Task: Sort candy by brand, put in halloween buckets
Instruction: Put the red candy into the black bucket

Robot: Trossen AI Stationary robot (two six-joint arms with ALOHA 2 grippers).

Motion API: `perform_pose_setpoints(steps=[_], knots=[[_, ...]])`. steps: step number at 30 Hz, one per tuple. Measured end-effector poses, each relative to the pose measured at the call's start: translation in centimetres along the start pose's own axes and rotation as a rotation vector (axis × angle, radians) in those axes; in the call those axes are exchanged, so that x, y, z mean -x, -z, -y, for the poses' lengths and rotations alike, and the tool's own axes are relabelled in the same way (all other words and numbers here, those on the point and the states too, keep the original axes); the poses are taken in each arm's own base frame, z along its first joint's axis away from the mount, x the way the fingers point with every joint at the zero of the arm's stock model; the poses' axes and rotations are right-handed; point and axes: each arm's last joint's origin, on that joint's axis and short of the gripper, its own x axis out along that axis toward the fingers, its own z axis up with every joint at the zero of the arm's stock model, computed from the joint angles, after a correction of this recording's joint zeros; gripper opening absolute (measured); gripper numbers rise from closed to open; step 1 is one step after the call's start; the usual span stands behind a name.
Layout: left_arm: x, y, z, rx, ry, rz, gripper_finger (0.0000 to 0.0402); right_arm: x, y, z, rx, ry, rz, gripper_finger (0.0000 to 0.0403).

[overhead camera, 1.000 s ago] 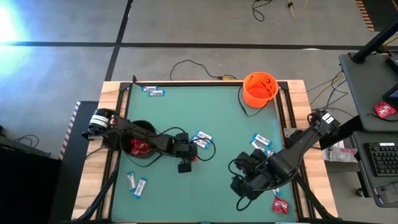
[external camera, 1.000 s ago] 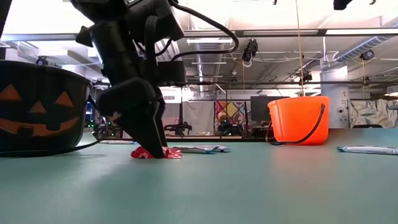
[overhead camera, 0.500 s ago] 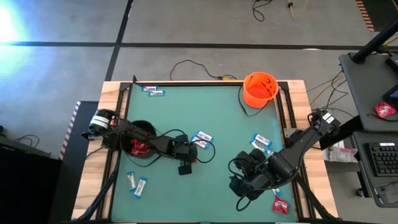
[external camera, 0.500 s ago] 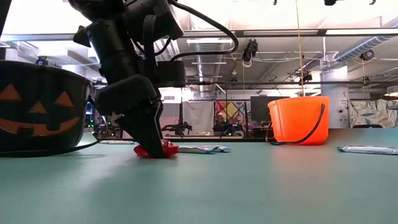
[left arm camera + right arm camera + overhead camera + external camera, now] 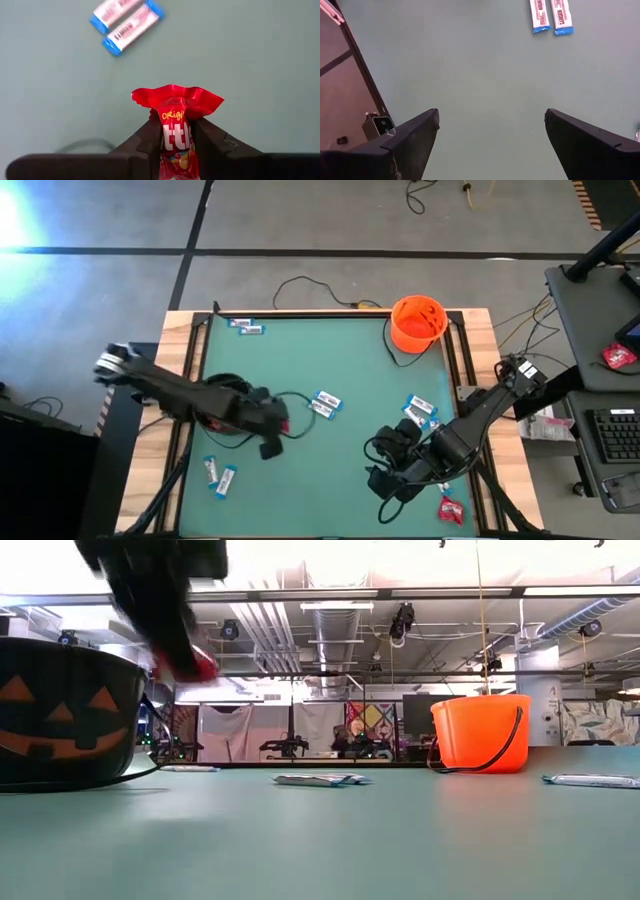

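A green mat (image 5: pixel 330 370) covers the table, which stands on a grey concrete floor, and the low view looks past it into a workshop with ceiling lights and ducts. The left gripper (image 5: pixel 175 142) is clamped on a shiny red packet (image 5: pixel 175 125), whose crimped top sticks out above the two dark fingers (image 5: pixel 150 137); in the low view the packet (image 5: pixel 195 662) hangs in the air just beside the rim of the black bucket (image 5: pixel 62 715) with its orange pumpkin face. From above, that gripper (image 5: pixel 270 425) sits just to the right of the black bucket (image 5: pixel 222 387). The orange bucket (image 5: pixel 417 322) stands at the far right corner of the mat. White-and-blue bars lie scattered: a pair (image 5: pixel 325 403) near the middle, a pair (image 5: pixel 220 475) at the near left, a pair (image 5: pixel 244 326) at the far left. The right gripper (image 5: pixel 490 135) hovers high at the near right with its fingers wide apart and nothing between them, two bars (image 5: pixel 550 15) ahead of it.
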Motion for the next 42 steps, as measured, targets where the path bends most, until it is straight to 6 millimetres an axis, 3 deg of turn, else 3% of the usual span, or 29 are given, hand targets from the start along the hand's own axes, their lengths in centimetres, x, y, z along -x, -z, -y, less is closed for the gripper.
perform_pose_setpoints(steps=[3, 5, 10, 13, 19, 26, 29, 32, 35, 39, 42], knots=[[6.7, -0.7, -1.2, 0.1, 0.043, 0.071, 0.0072, -0.2, -0.4, 0.2, -0.006, 0.007, 0.003, 0.0353], [9.8, -0.1, -2.6, 0.166, -0.016, 0.055, 0.0072, -0.4, -0.8, 0.4, -0.018, 0.019, 0.017, 0.0353], [13.4, 2.4, -6.0, 0.371, -0.216, -0.013, 0.0072, -0.8, -1.9, 0.8, -0.03, 0.044, 0.057, 0.0353], [13.0, 3.6, -6.8, 0.501, -0.284, -0.028, 0.0072, -1.1, -2.5, 1.2, -0.047, 0.068, 0.093, 0.0353], [9.4, 5.7, -7.1, 0.605, -0.41, -0.076, 0.009, -1.4, -3.2, 1.6, -0.085, 0.081, 0.097, 0.0353], [5.5, 7.2, -7.2, 0.663, -0.472, -0.134, 0.018, -1.4, -3.1, 1.5, -0.108, 0.058, 0.049, 0.0353], [4.9, 7.6, -7.5, 0.676, -0.497, -0.141, 0.022, -1.4, -2.9, 1.4, -0.109, 0.04, 0.01, 0.0353], [5.6, 7.0, -7.1, 0.667, -0.453, -0.145, 0.025, -1.3, -2.6, 1.2, -0.128, 0.011, -0.055, 0.0353], [7.8, 5.3, -6.2, 0.606, -0.364, -0.081, 0.0271, -1.1, -1.9, 0.9, -0.144, -0.007, -0.106, 0.0353], [11.0, 2.8, -4.9, 0.468, -0.245, 0.065, 0.0284, -0.8, -0.2, 0.4, -0.203, -0.004, -0.172, 0.0353], [12.9, 1.2, -3.5, 0.333, -0.163, 0.207, 0.0285, -1.1, 1.7, -0.5, -0.192, -0.035, -0.351, 0.0353]])
